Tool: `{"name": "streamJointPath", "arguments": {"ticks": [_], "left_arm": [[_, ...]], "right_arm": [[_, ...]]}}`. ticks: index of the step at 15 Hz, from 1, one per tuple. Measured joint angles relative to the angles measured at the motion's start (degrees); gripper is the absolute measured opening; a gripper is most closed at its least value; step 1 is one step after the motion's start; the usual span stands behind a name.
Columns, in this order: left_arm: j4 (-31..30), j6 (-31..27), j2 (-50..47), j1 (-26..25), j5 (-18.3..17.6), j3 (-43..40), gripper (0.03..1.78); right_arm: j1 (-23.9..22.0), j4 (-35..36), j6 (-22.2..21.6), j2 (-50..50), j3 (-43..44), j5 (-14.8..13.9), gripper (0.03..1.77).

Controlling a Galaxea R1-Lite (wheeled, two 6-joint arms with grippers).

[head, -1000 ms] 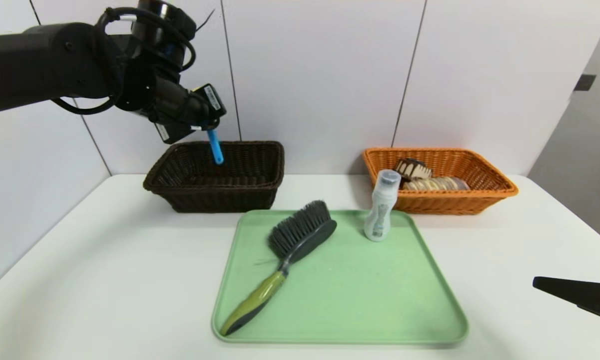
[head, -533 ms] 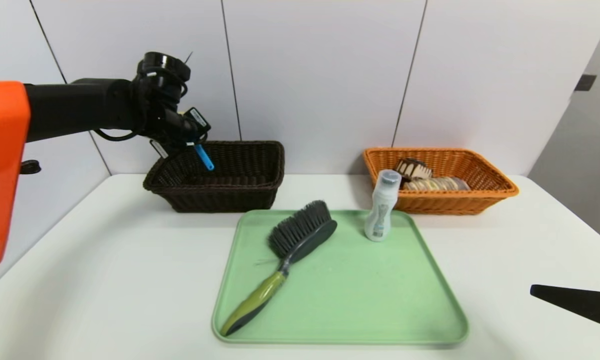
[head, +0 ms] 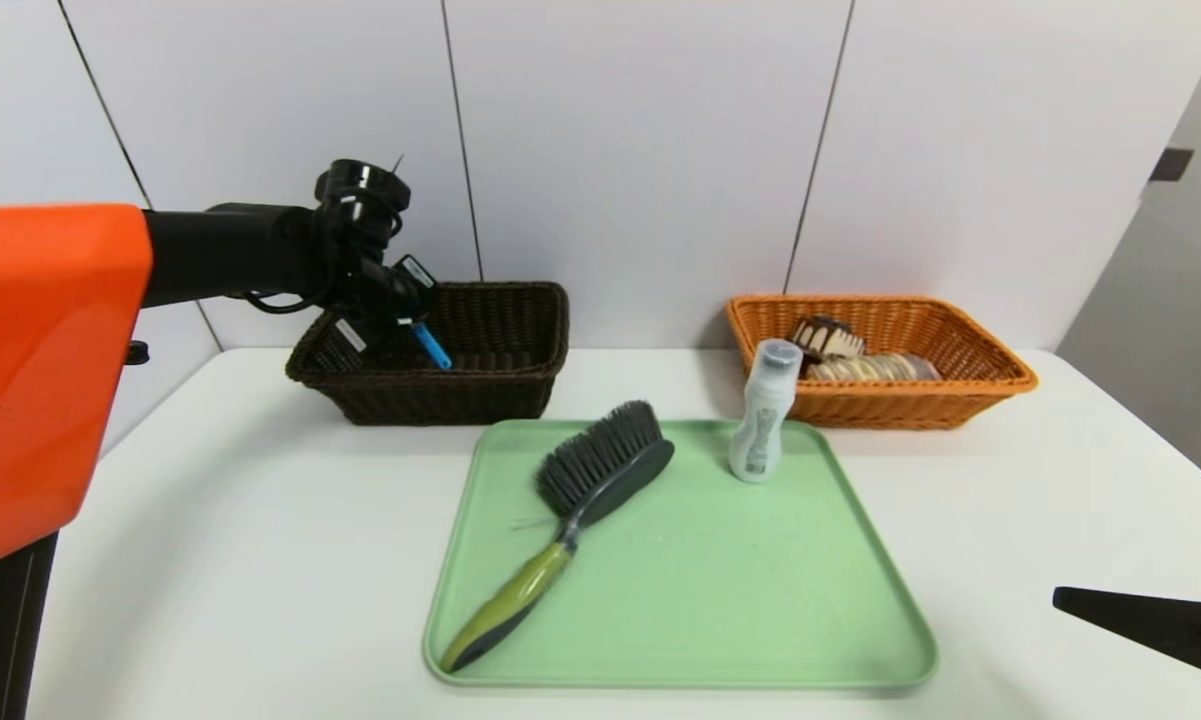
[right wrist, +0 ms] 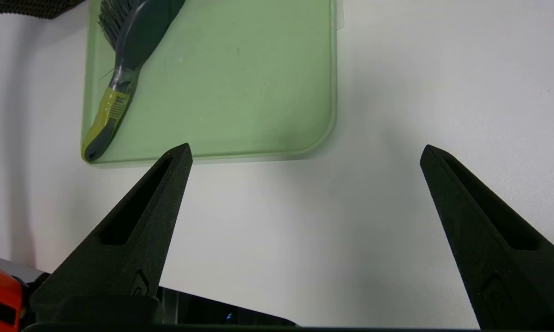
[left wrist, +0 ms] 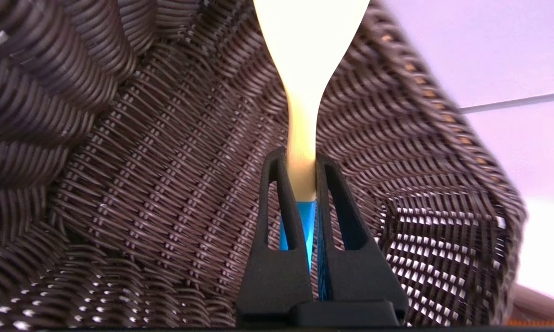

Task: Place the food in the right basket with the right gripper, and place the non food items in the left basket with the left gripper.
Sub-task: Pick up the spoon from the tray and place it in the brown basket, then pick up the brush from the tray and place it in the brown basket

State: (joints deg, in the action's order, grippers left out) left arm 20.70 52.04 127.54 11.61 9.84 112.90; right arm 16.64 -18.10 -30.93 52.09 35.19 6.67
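Lowered since earlier, left pincer (left wrist: pixel 300 159) pinching yellow-and-blue spoon (left wrist: pixel 303 152) within dark basket's (head: pixel 545 385) rim.

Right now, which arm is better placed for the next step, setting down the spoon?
Left, I'd say: its claw grips the yellow spoon inside the dark brown basket. The right claw hangs open, holding nothing, near the tray's corner.

1. Ref: tray (head: pixel 740 610) centre. Left basket (head: pixel 440 400) 11 o'clock, right basket (head: pixel 880 410) 1 o'clock.
2. On tray: brush (head: pixel 570 530), head 11, handle end 8; bottle (head: pixel 765 410) 1.
3. Cake (head: pixel 828 338), loaf (head: pixel 872 368) in right basket.
4. Spoon (head: pixel 432 346) over left basket floor.
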Motion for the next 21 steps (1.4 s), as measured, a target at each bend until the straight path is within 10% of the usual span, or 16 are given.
{"name": "streamJointPath", "arguments": {"ticks": [3, 7, 13, 21], "left_arm": [[0.02, -0.11, 0.68, -0.04, 0.07, -0.05, 0.11], [-0.12, -0.23, 0.82, -0.04, 0.16, -0.05, 0.76], [-0.56, -2.29, -2.34, 0.66, 0.44, -0.06, 1.27], [4.24, -34.41, -20.52, 14.28, -3.54, -9.78, 1.55]], "right_arm": [[-0.05, 0.05, 0.0, 0.24, -0.26, 0.05, 1.71], [0.13, 0.09, 0.06, 0.91, -0.28, 0.11, 1.71], [0.22, 0.11, 0.09, 1.27, -0.39, 0.13, 1.71], [0.33, 0.44, 1.41, 2.34, -0.37, 0.74, 1.71]]}}
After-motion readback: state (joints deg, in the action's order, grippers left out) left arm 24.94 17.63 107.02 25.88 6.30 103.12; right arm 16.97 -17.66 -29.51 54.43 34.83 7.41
